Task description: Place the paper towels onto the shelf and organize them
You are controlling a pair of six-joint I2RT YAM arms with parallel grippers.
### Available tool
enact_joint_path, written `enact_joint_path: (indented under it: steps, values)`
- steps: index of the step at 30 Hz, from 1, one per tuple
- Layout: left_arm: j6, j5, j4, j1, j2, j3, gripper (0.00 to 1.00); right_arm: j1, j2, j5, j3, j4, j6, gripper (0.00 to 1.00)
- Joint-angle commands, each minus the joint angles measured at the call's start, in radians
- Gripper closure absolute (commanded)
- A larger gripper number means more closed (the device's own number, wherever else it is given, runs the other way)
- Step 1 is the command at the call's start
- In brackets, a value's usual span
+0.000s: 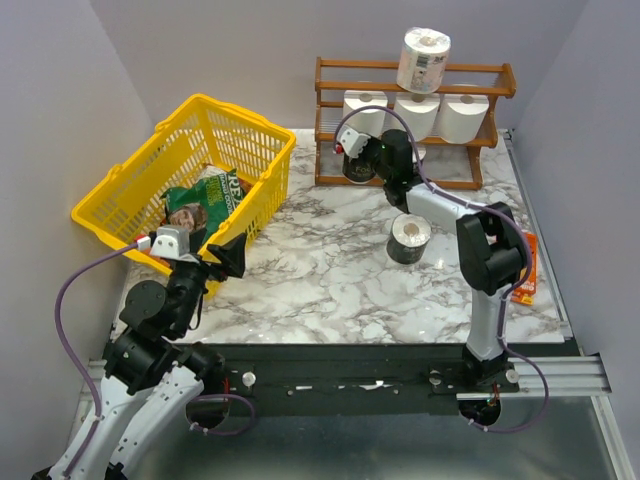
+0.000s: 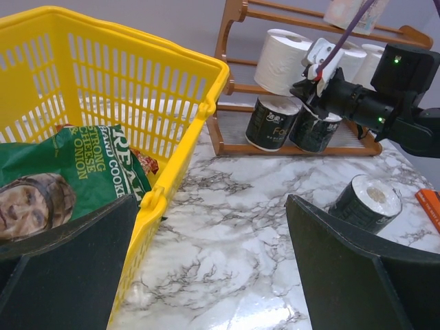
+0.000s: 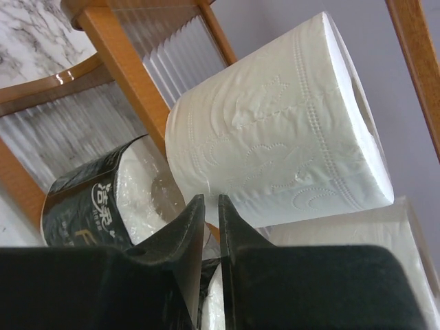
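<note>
The reddish-brown shelf (image 1: 330, 125) stands at the back right. Three white paper towel rolls (image 1: 417, 112) lie on its middle tier, and a printed-wrapper roll (image 1: 424, 58) stands on the top rail. Black-wrapped rolls (image 2: 271, 122) sit on the bottom tier, and another (image 1: 409, 238) lies on the table. My right gripper (image 1: 350, 155) is at the shelf's left end, its fingers almost together just under the leftmost white roll (image 3: 289, 117), beside a black-wrapped roll (image 3: 89, 199). My left gripper (image 1: 228, 255) is open and empty beside the basket.
A yellow plastic basket (image 1: 240, 110) with a green snack bag (image 1: 205, 195) stands at the back left, its corner near my left gripper. An orange packet (image 1: 527, 265) lies at the table's right edge. Grey walls enclose the marble table (image 1: 320, 290).
</note>
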State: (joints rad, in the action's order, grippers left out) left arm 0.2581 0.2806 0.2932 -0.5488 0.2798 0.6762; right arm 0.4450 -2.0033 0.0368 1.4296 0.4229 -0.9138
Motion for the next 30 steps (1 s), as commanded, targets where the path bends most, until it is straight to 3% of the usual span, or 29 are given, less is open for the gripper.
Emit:
enact_joint_path:
  steps: [1,8,15,30]
  values:
    - [-0.010,0.031,-0.005,0.004,0.004,-0.004,0.01,-0.002,-0.032,-0.029,0.040,0.047,-0.051,0.81]
    - [-0.010,0.023,-0.006,0.004,0.002,-0.004,0.01,0.011,0.067,0.058,-0.104,0.057,-0.074,0.81]
    - [-0.008,0.025,-0.005,0.006,-0.005,-0.004,0.01,0.014,0.066,0.118,-0.133,0.002,-0.122,0.80]
    - [-0.011,0.032,-0.006,0.006,0.005,-0.003,0.01,0.012,-0.034,0.104,-0.078,-0.055,-0.177,0.81]
